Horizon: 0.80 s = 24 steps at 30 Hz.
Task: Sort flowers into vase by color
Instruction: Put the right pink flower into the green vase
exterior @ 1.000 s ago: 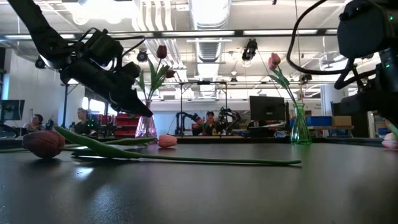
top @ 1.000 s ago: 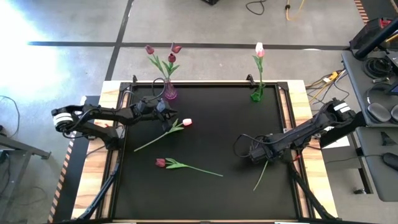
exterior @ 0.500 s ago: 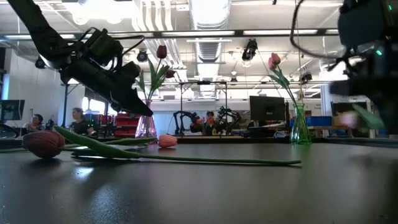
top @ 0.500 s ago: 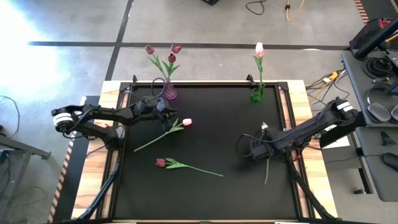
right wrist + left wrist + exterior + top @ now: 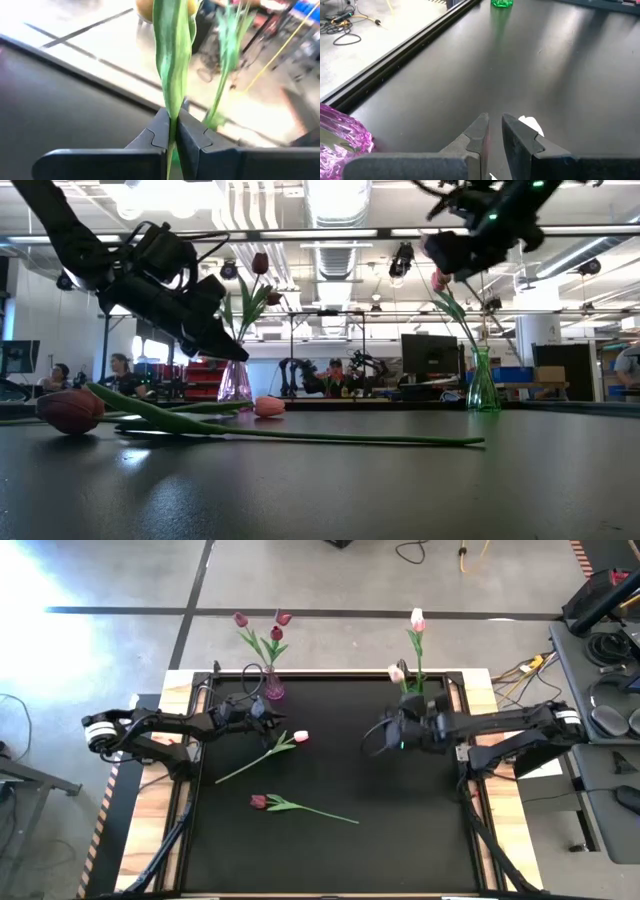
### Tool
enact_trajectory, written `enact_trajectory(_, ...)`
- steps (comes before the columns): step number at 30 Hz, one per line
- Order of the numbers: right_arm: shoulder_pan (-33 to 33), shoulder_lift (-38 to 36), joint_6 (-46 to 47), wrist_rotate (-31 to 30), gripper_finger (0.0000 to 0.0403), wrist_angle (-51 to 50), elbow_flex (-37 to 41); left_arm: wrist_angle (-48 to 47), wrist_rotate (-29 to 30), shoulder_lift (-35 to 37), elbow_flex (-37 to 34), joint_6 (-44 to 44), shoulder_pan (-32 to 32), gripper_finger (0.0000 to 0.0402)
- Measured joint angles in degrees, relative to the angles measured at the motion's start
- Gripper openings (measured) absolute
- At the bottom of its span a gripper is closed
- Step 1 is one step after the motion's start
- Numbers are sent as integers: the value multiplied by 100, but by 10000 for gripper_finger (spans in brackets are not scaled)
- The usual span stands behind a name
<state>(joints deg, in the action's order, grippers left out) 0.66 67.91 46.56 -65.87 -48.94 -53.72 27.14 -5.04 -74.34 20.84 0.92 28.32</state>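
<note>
A purple vase [image 5: 272, 688] at the far left holds three maroon tulips [image 5: 276, 633]. A green vase [image 5: 413, 692] at the far right holds one pink tulip [image 5: 417, 618]. On the black mat lie a pale pink tulip [image 5: 300, 737] and a maroon tulip [image 5: 259, 801], each flat on its side. My right gripper [image 5: 398, 712] hovers just in front of the green vase, shut on another pale pink tulip [image 5: 396, 672]. My left gripper [image 5: 268, 720] hangs beside the purple vase above the lying pink tulip. Its fingers [image 5: 480, 131] are nearly together with nothing between them. My right gripper pinches the tulip's green stem and leaf [image 5: 172, 107] between its two fingers, which lie across the stem. The flower stands out beyond the fingers, its head [image 5: 145, 7] away from them and toward the far edge. It is lifted clear of the mat.
Wooden rails [image 5: 180, 690] frame the mat on the left and right. The mat's middle and near right [image 5: 400, 830] are bare. A cable loop [image 5: 372, 738] hangs off the right wrist. People sit in the room beyond the table [image 5: 125, 365].
My right gripper has risen from the mat's near right with the pale pink tulip and gone toward the far edge and the green vase, rolling its wrist. The tulip, which lay flat, is now lifted clear with its head toward the far edge.
</note>
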Motion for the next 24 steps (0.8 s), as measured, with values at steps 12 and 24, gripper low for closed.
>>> enact_trajectory(12,-2485,-677,-6117,4000,12,5273,1107,437,27,343,-416,-209,87,37)
enact_trajectory(24,-2882,-1946,-7412,3419,12,6882,1733,677,614,1147,-708,-160,94,37)
